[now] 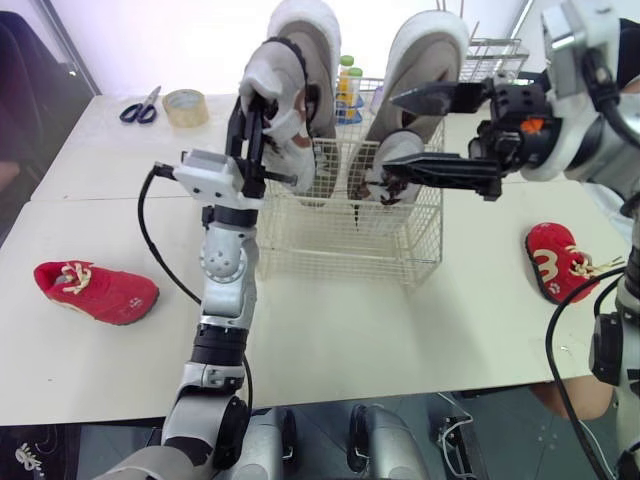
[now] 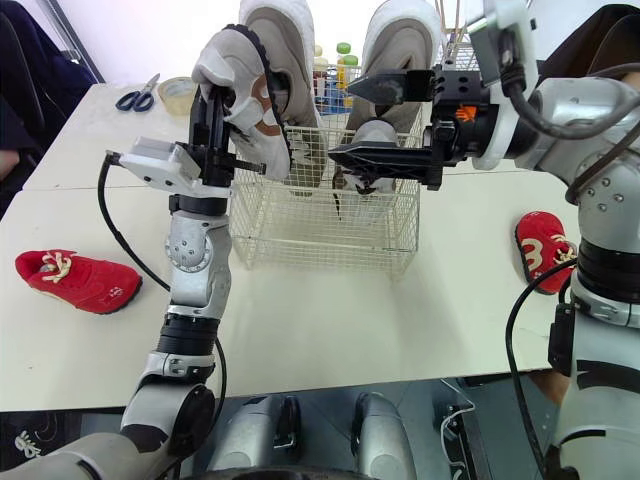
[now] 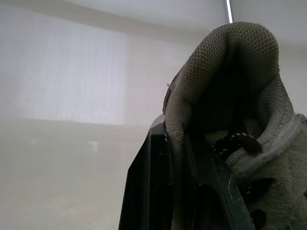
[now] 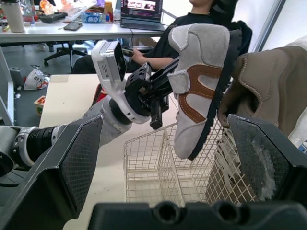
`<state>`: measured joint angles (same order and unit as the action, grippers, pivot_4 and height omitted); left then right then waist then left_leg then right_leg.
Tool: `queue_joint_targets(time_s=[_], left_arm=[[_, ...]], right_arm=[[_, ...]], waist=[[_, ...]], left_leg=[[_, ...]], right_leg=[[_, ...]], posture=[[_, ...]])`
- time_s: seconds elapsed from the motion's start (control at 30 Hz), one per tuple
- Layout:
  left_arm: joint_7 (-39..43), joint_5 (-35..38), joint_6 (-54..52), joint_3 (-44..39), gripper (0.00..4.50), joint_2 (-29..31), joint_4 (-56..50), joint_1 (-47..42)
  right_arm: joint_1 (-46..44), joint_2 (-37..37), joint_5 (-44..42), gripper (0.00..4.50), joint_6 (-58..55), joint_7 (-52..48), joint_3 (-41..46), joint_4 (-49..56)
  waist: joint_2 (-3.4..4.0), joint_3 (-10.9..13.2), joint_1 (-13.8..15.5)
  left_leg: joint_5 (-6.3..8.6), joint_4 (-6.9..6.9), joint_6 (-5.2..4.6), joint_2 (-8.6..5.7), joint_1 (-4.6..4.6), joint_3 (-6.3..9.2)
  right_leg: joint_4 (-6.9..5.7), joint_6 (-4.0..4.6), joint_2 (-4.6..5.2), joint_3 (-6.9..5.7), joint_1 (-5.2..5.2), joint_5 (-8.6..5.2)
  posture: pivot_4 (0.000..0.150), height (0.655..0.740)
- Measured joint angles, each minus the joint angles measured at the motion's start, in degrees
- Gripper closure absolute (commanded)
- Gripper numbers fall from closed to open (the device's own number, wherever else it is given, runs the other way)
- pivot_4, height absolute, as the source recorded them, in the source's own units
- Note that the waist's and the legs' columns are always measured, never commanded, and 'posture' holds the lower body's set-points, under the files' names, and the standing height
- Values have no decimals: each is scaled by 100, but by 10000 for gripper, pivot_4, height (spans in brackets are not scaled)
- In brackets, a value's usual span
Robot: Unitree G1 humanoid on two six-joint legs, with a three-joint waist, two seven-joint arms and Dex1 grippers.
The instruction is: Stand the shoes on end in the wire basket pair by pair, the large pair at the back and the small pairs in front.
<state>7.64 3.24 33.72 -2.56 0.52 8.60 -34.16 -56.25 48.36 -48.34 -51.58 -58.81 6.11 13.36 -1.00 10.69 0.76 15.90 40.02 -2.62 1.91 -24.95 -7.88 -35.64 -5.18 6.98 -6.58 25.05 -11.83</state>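
Right wrist view shows a person (image 4: 192,21) behind the grey shoe (image 4: 197,81) the left hand (image 1: 252,115) pinches; right hand (image 1: 392,135) spread.

Far left on table (image 1: 330,330): blue-handled scissors (image 1: 140,107), tape roll (image 1: 186,107) just right of them. Yellow bottles w/ green caps (image 1: 348,85) far centre. Small wire rack (image 1: 492,55) far right. Seated person (image 4: 192,19) at laptop (image 4: 141,9) in bkgd.

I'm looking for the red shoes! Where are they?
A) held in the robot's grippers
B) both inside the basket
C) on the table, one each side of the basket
C: the left red shoe lies on the table beside the wire basket, and the right red shoe lies on its other side.
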Motion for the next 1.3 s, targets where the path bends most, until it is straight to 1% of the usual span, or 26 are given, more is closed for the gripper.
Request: queue_joint_targets(time_s=[0.17, 0.3, 0.43, 0.53, 0.63, 0.7, 0.93, 1.0, 1.03, 1.23, 1.3], left_arm=[[-48, -351, 387, 187, 44429, -43, 378, 513], [-156, -751, 930, 331, 44429, 55, 711, 581], [-262, -885, 1191, 387, 44429, 58, 944, 631], [-308, -848, 1222, 384, 44429, 54, 1132, 644], [-303, -650, 1181, 383, 44429, -11, 1180, 689], [-293, -500, 1113, 383, 44429, -75, 1182, 720], [-176, -130, 673, 386, 44429, -112, 849, 919], [-126, -41, 530, 389, 37178, -114, 724, 982], [-97, -6, 481, 389, 34833, -115, 677, 1007], [69, 230, 33, 390, 5030, -45, 27, 1316], [212, 264, -163, 405, 5030, 86, -230, 1418]], right_arm=[[34, 6, -27, 0, -34, 21, 6, 7], [35, -11, -25, 0, -15, 24, 10, -1], [34, -23, -24, 0, 55, 10, 9, -4], [33, -35, -20, 0, 88, 2, 9, -11], [34, -53, -20, 0, 114, 2, 9, -10], [34, -54, -21, 0, 126, 2, 9, -8], [101, -52, -17, 0, 165, -37, 9, -6], [112, -52, -14, 0, 194, -63, 9, -7], [113, -52, -12, 0, 199, -69, 9, -6], [176, -64, 79, 0, 322, -90, -21, -9], [176, -90, 107, 0, 364, -107, -28, -16]], waist=[[1, -1, -1], [21, -12, -5], [48, -29, -13], [107, -67, -14], [133, -83, -18], [145, -91, -22], [160, -103, -57], [169, -108, -68], [170, -109, -74], [173, -111, -174], [173, -111, -195]], left_leg=[[17, 1, -29, -2, 0, -1], [25, 1, -42, -2, 0, -1], [26, 1, -42, -2, 1, -1], [26, 1, -42, -2, 8, 0], [28, -2, -43, -1, 33, 0], [29, -4, -44, 0, 51, 0], [30, -5, -44, 1, 54, 1], [30, -6, -43, 1, 54, 1], [30, -7, -44, 1, 54, 1], [33, -14, -48, 1, 53, -1], [33, -19, -48, 2, 52, -1]], right_leg=[[1, 0, 6, -5, 0, 0], [1, 3, 13, -10, 0, 3], [0, 3, 14, -10, 0, 3], [-2, 3, 14, -10, -4, 3], [-4, 4, 14, -10, -24, 2], [-2, 5, 13, -10, -39, 2], [-2, 5, 12, -9, -40, 1], [-1, 5, 11, -9, -40, 1], [-1, 5, 11, -9, -40, 1], [16, 4, 8, -7, -41, 1], [22, 4, 5, -6, -39, 1]], posture=[[1500, 7400], [1500, 7400], [1500, 7400], [1500, 7400], [1500, 7400], [1500, 7400], [1500, 7400], [1500, 7400], [1500, 7400], [1500, 7400], [1500, 7400]])
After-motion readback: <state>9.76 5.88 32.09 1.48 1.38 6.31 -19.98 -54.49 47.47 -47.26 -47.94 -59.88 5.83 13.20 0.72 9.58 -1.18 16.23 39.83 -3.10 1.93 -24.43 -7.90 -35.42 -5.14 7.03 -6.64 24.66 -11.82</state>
